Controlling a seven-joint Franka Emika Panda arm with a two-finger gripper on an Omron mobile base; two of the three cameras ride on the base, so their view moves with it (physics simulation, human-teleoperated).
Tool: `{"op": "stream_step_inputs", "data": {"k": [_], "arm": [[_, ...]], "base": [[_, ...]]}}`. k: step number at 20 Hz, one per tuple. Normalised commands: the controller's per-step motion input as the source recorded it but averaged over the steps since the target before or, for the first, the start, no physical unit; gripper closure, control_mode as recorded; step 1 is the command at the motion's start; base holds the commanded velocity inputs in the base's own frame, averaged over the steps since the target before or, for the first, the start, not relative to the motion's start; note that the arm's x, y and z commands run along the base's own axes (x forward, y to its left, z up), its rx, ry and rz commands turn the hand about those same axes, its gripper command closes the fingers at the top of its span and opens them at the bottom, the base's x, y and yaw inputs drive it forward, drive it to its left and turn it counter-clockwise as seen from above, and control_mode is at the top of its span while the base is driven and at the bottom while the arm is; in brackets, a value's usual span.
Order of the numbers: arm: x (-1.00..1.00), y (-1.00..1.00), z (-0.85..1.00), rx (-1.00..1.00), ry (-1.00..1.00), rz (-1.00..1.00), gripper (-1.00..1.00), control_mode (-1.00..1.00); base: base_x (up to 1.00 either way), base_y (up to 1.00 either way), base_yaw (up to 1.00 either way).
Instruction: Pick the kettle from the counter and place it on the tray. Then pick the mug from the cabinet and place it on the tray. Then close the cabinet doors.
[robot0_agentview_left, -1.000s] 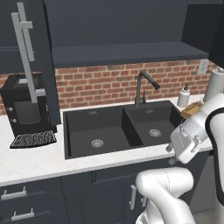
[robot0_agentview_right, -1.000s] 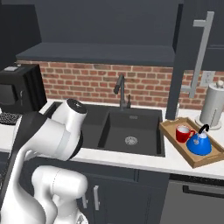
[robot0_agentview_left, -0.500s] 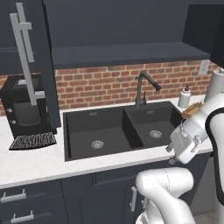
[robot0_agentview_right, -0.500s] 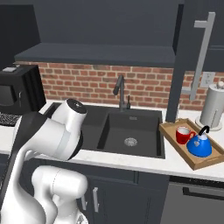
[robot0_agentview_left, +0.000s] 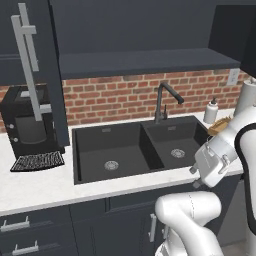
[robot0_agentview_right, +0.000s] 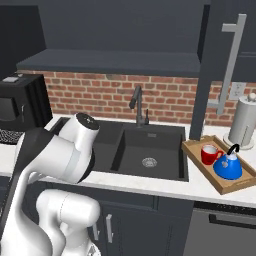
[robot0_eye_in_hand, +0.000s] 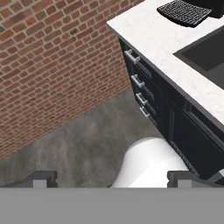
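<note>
Blue kettle (robot0_agentview_right: 228, 165) and red mug (robot0_agentview_right: 209, 154) sit side by side on the wooden tray (robot0_agentview_right: 197, 162), at about four o'clock from the black sink (robot0_agentview_right: 145, 150) on the white counter (robot0_agentview_right: 165, 187). Both cabinet doors (robot0_agentview_right: 222, 65) stand open. The gripper (robot0_eye_in_hand: 111, 178) points at the floor, fingertips (robot0_eye_in_hand: 42, 178) spread wide, holding nothing.

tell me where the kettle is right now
In the right base view the kettle sits on the wooden tray right of the sink, beside the red mug, before the paper-towel roll.
</note>
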Motion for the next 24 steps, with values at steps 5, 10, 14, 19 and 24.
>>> {"op": "stream_step_inputs", "data": {"k": [5,10,14,19,24], "arm": [[0.0,0.0,0.0,0.0,0.0,0.0,-1.0,1.0],[0.0,0.0,0.0,0.0,0.0,0.0,-1.0,1.0],[0.0,0.0,0.0,0.0,0.0,0.0,-1.0,1.0],[-0.35,-0.01,0.09,0.02,-0.14,0.0,-1.0,-1.0],[-0.73,-0.2,0.24,0.08,-0.09,-0.15,-1.0,-1.0]], "base": [[0.07,0.0,0.0],[0.06,0.0,0.0],[0.02,0.0,0.0],[0.0,0.0,0.0],[0.0,0.0,0.0]]}}
